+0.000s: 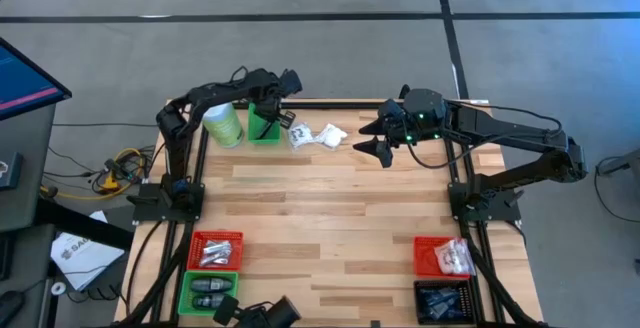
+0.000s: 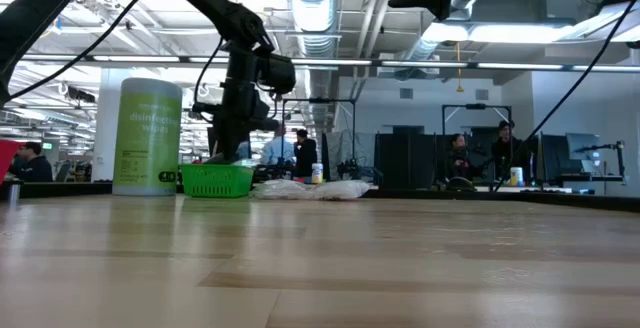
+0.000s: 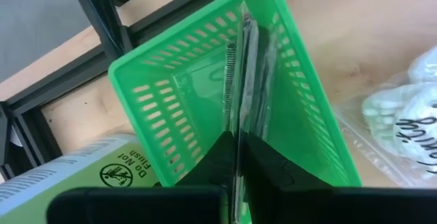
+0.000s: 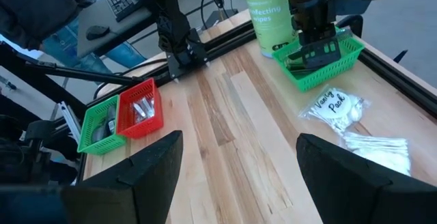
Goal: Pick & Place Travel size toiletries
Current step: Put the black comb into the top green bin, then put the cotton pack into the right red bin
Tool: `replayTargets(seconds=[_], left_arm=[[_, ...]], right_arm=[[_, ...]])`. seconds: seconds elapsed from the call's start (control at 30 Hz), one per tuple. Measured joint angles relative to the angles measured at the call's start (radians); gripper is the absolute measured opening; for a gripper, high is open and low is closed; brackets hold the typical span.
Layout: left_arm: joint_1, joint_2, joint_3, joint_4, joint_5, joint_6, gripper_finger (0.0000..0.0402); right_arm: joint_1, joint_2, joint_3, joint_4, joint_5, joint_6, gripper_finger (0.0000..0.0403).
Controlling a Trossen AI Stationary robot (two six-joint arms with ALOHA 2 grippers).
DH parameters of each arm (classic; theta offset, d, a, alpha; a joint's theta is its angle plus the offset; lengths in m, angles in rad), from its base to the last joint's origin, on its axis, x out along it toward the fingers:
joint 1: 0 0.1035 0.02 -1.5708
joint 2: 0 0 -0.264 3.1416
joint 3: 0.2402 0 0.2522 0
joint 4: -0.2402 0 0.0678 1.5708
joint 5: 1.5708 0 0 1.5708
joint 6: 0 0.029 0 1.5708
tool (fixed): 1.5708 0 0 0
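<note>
Travel size toiletries, sorting part done.

High view: two white crinkly packets (image 1: 317, 136) lie loose on the table (image 1: 330, 218), between the left gripper (image 1: 268, 114) and the right gripper (image 1: 381, 146). Left gripper is down in a green bin (image 1: 262, 128); a green canister (image 1: 224, 125) stands just beside it. Right gripper hovers spread, empty, near the packets. Well away from both claws, at the table's other end: a red bin (image 1: 215, 250) with silvery items, a second green bin (image 1: 207, 290) with dark oval pieces, another red bin (image 1: 441, 257) with white sachets, and a black bin (image 1: 445, 302) with dark packets.

Low view: left gripper (image 2: 235, 133) reaches into the green bin (image 2: 216, 180); the packets (image 2: 312, 189) lie just beyond it.

Left wrist view: the fingers (image 3: 266, 169) are pressed together on a thin clear packet (image 3: 246, 80) standing on edge inside the bin (image 3: 321, 142).

Right wrist view: spread fingers (image 4: 345, 166), nothing between; the packets (image 4: 355, 125) lie ahead, unpicked.

Judgement: four far bins are loaded; the pinched packet and two loose packets remain.
</note>
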Motion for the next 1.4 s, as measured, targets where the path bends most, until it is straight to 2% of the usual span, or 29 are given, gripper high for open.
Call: replayTargets(seconds=[0.43, 0.77, 0.9, 1.0, 1.1, 1.23, 1.4], left_arm=[[0.000, 0.000, 0.000, 0.009, -0.001, 0.020, 0.0082], [-0.027, -0.016, 0.000, 0.034, 0.007, 0.015, 0.0087], [-0.099, -0.059, 0.000, 0.155, 0.064, 0.046, 0.0072], [-0.158, -0.071, 0.002, 0.247, 0.084, 0.070, 0.0041], [-0.184, -0.048, 0.003, 0.252, 0.124, 0.051, 0.0007], [-0.178, 0.032, 0.000, 0.240, 0.180, 0.018, 0.0001], [-0.180, 0.083, 0.000, 0.245, 0.193, 0.014, 0.0000]], right_arm=[[-0.040, 0.000, 0.000, 0.004, 0.002, 0.000, 0.0276], [-0.040, 0.000, 0.000, 0.004, 0.002, 0.000, 0.0276], [-0.040, 0.000, 0.000, 0.003, 0.002, -0.010, 0.0276], [-0.040, 0.000, 0.000, -0.004, 0.002, -0.024, 0.0276], [-0.040, 0.000, 0.000, -0.020, 0.002, -0.027, 0.0276], [-0.040, 0.000, 0.000, -0.038, 0.002, -0.027, 0.0276], [-0.040, 0.000, 0.000, -0.041, 0.002, -0.027, 0.0276]])
